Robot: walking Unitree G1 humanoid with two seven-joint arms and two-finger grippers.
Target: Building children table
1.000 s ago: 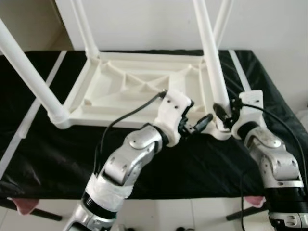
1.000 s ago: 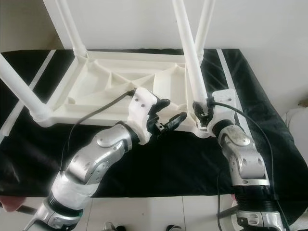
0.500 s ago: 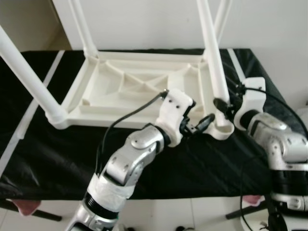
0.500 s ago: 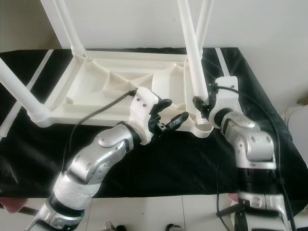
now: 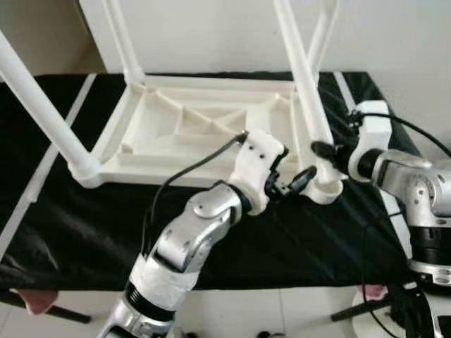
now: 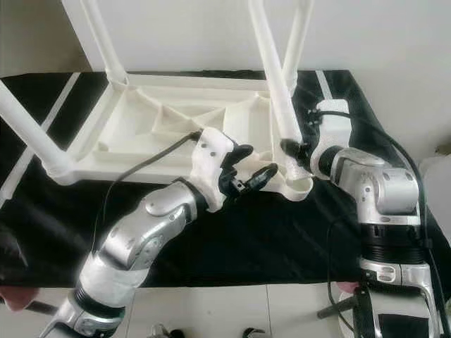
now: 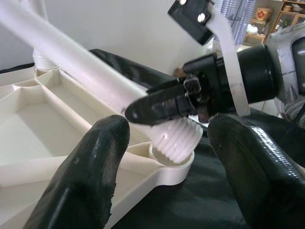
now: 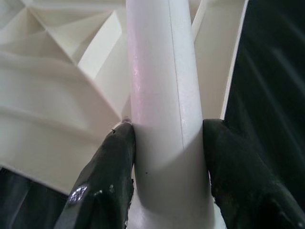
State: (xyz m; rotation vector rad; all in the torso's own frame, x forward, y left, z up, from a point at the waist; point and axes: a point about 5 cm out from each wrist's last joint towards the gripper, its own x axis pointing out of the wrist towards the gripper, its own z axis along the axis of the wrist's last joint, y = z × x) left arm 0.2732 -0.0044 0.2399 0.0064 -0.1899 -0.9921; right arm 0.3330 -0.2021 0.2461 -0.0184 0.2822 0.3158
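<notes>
With my right gripper [image 8: 167, 143] clamped on the leg [image 5: 304, 91], centre-right, I should twist squarely; left gripper [image 5: 292, 184] gapes, unloaded, beside the socket [image 5: 325, 190].

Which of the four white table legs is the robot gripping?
The near-right leg, nearest the robot's right arm. The right gripper clamps it just above its corner socket; the other three legs stand untouched.

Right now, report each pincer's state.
Left pincer: open, empty, beside the corner socket.
Right pincer: closed on the table leg.
</notes>
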